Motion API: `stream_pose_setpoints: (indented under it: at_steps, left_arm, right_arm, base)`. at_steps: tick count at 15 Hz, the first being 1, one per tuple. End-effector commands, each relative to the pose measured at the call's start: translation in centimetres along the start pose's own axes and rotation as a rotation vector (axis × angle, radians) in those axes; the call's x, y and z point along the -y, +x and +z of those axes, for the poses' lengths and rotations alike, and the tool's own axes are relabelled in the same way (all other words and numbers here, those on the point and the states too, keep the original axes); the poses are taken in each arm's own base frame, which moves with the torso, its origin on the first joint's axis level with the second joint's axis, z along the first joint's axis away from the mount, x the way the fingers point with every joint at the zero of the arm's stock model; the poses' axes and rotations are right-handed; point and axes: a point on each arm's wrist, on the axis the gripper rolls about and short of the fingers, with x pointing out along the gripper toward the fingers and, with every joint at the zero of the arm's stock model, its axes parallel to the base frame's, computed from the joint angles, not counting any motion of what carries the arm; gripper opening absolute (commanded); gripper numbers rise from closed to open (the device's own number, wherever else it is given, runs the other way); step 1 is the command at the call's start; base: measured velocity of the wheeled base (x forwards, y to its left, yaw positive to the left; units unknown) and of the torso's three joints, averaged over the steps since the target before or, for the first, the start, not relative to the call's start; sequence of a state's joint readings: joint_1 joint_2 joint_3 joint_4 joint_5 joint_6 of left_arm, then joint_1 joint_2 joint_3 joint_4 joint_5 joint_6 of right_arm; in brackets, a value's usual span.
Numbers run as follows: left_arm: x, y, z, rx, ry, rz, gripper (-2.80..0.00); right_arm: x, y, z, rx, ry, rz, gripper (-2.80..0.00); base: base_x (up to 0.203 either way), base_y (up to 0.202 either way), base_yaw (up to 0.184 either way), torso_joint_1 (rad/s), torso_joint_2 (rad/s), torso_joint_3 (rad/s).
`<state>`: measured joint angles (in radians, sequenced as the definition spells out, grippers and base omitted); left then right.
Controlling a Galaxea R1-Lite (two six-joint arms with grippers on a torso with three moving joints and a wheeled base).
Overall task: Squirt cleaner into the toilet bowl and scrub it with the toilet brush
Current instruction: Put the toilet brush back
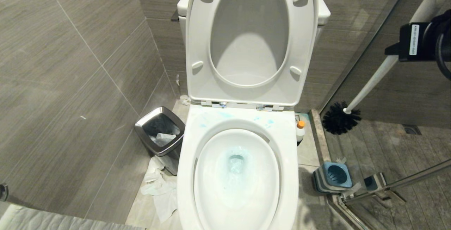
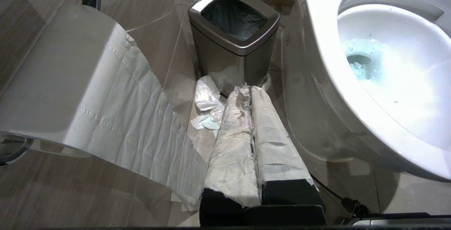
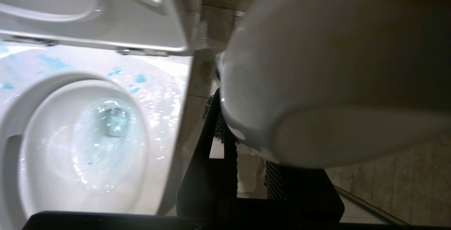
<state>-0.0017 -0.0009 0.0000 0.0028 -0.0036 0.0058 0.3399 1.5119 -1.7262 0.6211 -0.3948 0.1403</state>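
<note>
While the right pincer (image 1: 405,52) grips the toilet brush (image 1: 366,85) by its handle, dark head hanging right of the toilet bowl (image 1: 186,159), above the floor; left pincer (image 2: 252,92) closed beside the bin (image 2: 234,34).

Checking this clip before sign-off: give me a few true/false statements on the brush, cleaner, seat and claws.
1. The right claw holds the brush in the air. True.
2. The brush head is inside the bowl. False: it hangs to the right of the toilet, above the floor.
3. The seat is raised. True.
4. The cleaner lies in the bin. False: it stands on the floor to the right of the bowl.
5. Blue liquid shows in the bowl. True.
6. The left claw grips the holder. False: it is shut, near the bin.
</note>
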Motion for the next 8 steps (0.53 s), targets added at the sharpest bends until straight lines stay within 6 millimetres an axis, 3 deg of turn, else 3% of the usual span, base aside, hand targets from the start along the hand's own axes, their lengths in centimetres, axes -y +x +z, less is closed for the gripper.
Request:
stream_pose_setpoints:
  at_steps: [1, 4, 8]
  left_arm:
    - [0.0, 0.0, 0.0, -0.003, 0.0, 0.001, -2.8]
    - [0.0, 0.0, 0.0, -0.003, 0.0, 0.001, -2.8]
    - [0.0, 0.0, 0.0, -0.003, 0.0, 0.001, -2.8]
  right_arm:
    - [2.4, 0.6, -0.8, 0.006, 0.023, -0.076, -2.8]
    - [4.7, 2.8, -2.3, 0.076, 0.002, -0.089, -2.8]
    - [7.3, 5.0, -6.7, -0.001, 0.004, -0.088, -2.8]
  base:
    - [0.0, 0.0, 0.0, 0.0, 0.0, 0.0]
    - [0.0, 0.0, 0.0, 0.0, 0.0, 0.0]
    - [0.0, 0.0, 0.0, 0.0, 0.0, 0.0]
